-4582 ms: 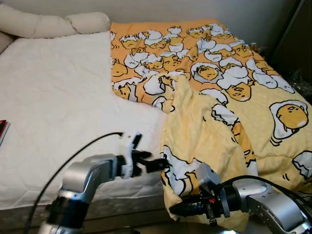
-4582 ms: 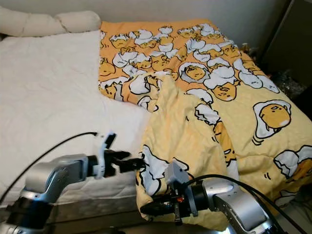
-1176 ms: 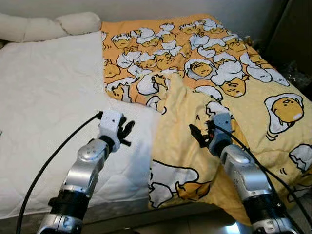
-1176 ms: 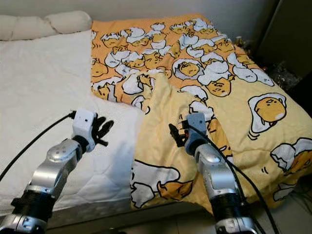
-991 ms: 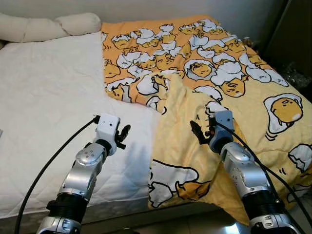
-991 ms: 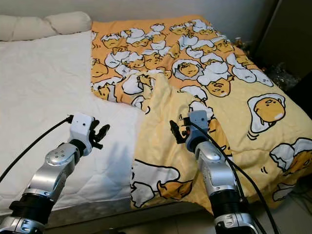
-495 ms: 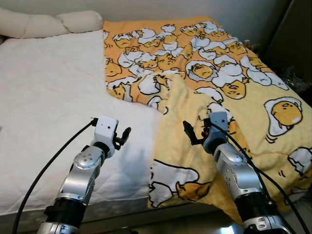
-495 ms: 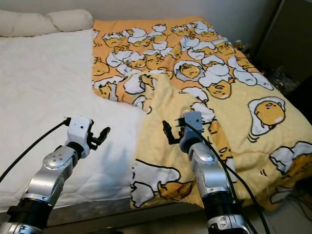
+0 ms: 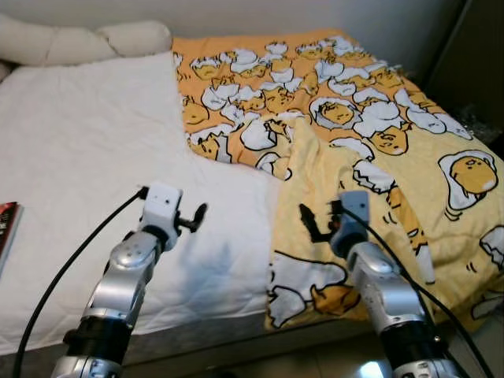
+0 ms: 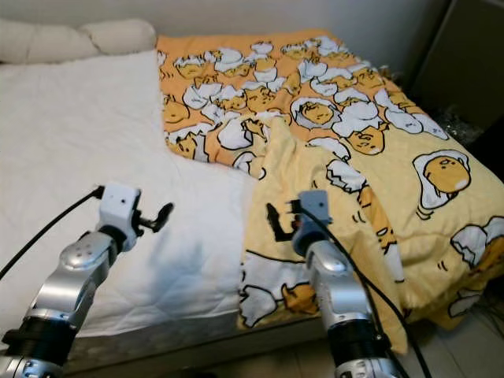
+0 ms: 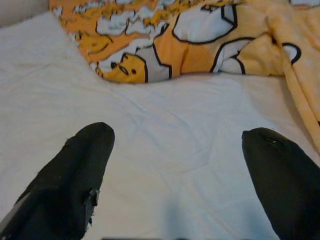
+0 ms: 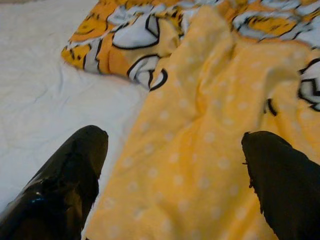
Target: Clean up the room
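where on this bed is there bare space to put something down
The white mattress is bare from the pillows at the head down to the near edge, between the book and the yellow blanket. The left gripper hovers there. The blanket crowds the right half, under the right gripper.

Soft even light, slight blur

The bed has a white cover. A yellow and orange blanket with egg pictures lies on it, under the right gripper and far beyond it. Its edge hangs over the side of the bed below that gripper. The left gripper is over the bare white part. Two long white pillows lie far ahead of the left gripper. A red book lies out past its left side.
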You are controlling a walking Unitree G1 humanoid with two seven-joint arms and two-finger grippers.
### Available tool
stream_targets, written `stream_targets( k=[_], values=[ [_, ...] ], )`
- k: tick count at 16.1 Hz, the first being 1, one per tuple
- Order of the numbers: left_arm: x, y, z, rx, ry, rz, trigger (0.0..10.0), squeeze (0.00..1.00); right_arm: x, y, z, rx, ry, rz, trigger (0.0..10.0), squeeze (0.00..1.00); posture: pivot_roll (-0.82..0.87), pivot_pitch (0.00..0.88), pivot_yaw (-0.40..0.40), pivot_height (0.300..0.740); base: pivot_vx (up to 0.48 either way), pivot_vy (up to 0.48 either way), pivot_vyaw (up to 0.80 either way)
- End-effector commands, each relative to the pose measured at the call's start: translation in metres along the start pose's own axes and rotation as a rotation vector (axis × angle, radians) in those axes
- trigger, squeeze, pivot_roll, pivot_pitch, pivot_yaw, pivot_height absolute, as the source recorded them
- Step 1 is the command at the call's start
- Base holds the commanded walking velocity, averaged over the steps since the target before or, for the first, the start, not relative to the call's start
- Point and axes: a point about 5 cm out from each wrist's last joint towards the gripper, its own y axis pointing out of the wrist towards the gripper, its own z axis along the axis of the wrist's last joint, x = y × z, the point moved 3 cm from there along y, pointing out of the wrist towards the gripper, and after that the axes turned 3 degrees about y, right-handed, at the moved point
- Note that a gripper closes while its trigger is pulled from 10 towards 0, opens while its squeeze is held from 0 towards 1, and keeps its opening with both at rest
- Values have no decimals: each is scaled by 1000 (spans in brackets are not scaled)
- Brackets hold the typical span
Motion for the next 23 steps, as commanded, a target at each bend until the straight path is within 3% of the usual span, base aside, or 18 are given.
stream_targets(
  k=[1, 5, 8, 9, 14, 16, 23],
  values=[
    [-2, 1, 4, 2, 19, 1, 10000, 1000, -3, 0, 8, 34, -7, 3, 10000, 1000, -31, 0, 61, 740, 0, 337, 0],
    [-3, 1, 6, 8, 56, 8, 10000, 1000, -4, 1, 5, 26, -4, 3, 10000, 1000, -11, 0, 49, 740, 0, -37, 0],
    [-3, -1, 8, 23, 17, 29, 10000, 1000, -4, 1, 5, 23, -9, 8, 10000, 1000, 10, 0, 30, 740, 0, -160, 0],
    [-3, -3, 8, 29, 14, 31, 10000, 992, -4, 2, 4, 15, -22, 9, 10000, 0, 17, 0, 22, 740, 0, 0, 0],
    [-7, -7, 4, 30, -25, 66, 10000, 1000, 5, 1, 3, 9, -31, -30, 10000, 0, 8, 0, 12, 740, 0, 0, 0],
    [-5, -6, 4, 28, -38, 61, 10000, 1000, 4, -3, 6, 26, -86, -10, 10000, 0, -2, 0, 17, 740, 266, 0, 0],
    [-2, -5, 5, 29, -53, 65, 10000, 1000, 6, 0, 9, 22, -99, -22, 10000, 0, -2, 0, 8, 740, 329, 0, 800]
  ],
)
